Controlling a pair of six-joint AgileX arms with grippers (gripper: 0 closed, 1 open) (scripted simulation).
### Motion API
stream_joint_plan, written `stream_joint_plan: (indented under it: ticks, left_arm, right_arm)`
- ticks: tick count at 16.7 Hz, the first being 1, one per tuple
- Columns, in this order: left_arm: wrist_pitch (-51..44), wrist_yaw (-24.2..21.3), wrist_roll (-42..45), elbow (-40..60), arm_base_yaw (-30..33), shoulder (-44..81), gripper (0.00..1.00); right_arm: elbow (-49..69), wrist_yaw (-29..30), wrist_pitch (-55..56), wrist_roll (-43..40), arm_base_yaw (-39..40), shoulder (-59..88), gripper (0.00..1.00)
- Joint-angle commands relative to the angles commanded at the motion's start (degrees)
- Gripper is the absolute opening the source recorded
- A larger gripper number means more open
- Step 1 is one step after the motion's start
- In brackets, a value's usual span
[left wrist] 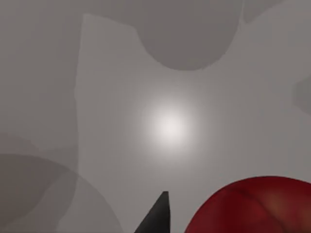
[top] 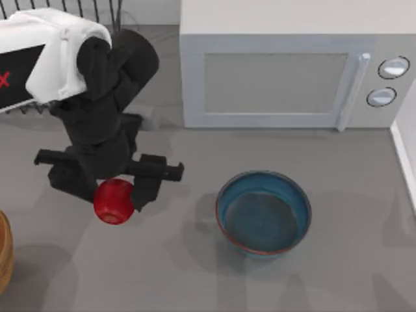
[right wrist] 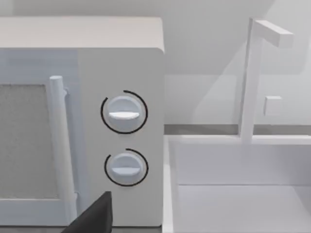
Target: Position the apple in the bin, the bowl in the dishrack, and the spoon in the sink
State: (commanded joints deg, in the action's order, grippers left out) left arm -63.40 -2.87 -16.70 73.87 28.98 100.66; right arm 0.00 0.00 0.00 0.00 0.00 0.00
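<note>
1 apple (top: pixel 114 201) clenched in left end effector (top: pixel 117 195) above grey desk (top: pixel 195 273) | bin (top: pixel 5 250) at left edge | bowl (top: pixel 263 212) right of it, before microwave (top: pixel 286 65) | dishrack (top: pixel 84 10) rear-left

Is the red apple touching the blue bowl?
Apart. In the top view bare grey table lies between the apple, at the left gripper, and the bowl.

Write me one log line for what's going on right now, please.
left gripper: shut on apple, above table | bin: at table's left edge | bowl: on table, untouched | right gripper: facing microwave
</note>
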Motion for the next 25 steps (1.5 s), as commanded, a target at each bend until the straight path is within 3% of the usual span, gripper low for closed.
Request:
stream_joint_plan:
  ticks: [7, 9, 12, 17, 19, 21, 25]
  left_arm:
    - [-1.77, 0.2, 0.07, 1.15, -0.13, -0.99, 0.0]
    - [-3.51, 2.26, -0.96, 0.66, -0.36, -1.43, 0.0]
    - [-8.71, 9.55, -4.09, -1.26, -1.24, -3.4, 0.0]
    - [-19.57, 27.91, -10.21, -6.35, -2.98, -8.48, 0.0]
    - [-22.86, 32.89, -12.17, -8.12, -3.58, -10.55, 0.0]
    - [-24.64, 35.42, -13.34, -9.25, -3.99, -11.98, 0.0]
    - [-24.77, 35.69, -13.34, -9.24, -3.77, -11.99, 0.0]
  right_arm:
    - [0.0, 0.0, 0.0, 0.0, 0.0, 0.0, 1.0]
    - [0.0, 0.0, 0.0, 0.0, 0.0, 0.0, 1.0]
    - [0.0, 0.0, 0.0, 0.0, 0.0, 0.0, 1.0]
    - [0.0, 0.0, 0.0, 0.0, 0.0, 0.0, 1.0]
    - [0.0, 0.0, 0.0, 0.0, 0.0, 0.0, 1.0]
    - [0.0, 0.0, 0.0, 0.0, 0.0, 0.0, 1.0]
    - [0.0, 0.0, 0.0, 0.0, 0.0, 0.0, 1.0]
